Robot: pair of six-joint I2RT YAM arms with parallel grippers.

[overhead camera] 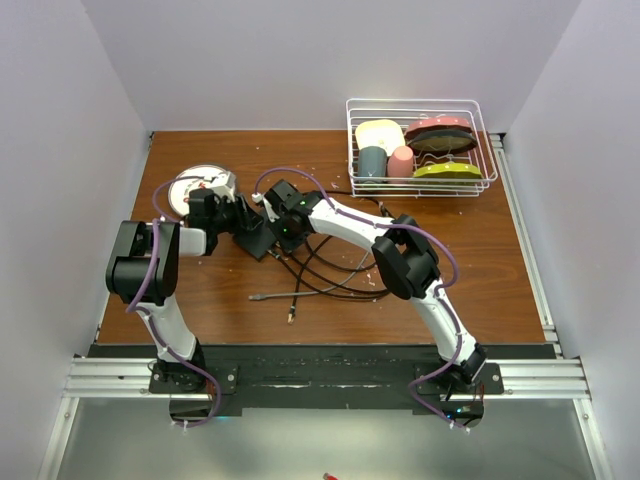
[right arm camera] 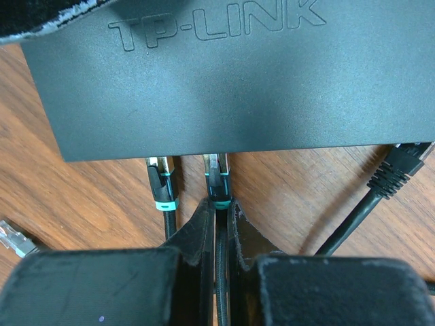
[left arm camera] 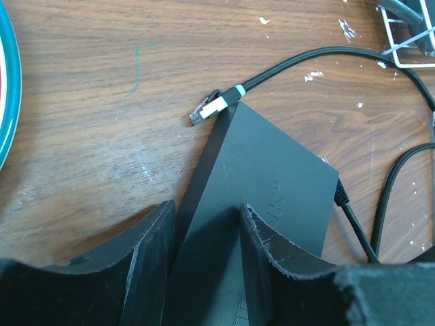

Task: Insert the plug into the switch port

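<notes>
I have the switch (overhead camera: 254,240) left of the table's (overhead camera: 500,270) middle, well in from every edge. The white plate (overhead camera: 188,186) sits just beyond it to the far left, and the wire rack (overhead camera: 485,150) is well apart in the far right corner. A tangle of black cables (overhead camera: 335,272) crowds the wood right of and nearer than the switch; the open room is along the right side.

My left gripper (left arm camera: 207,221) is clamped on one end of the switch, a pad on either side. In the right wrist view the box's long axis runs across the frame, with its port edge facing my right gripper (right arm camera: 219,207). That gripper's fingers are pinched together on the plug (right arm camera: 217,178) just behind its teal band. The plug points straight at that edge with its tip under it; how deep, I cannot tell. A second plug (right arm camera: 163,180) sits just beside it, and a third cable (right arm camera: 394,170) is at one corner of the same edge.
</notes>
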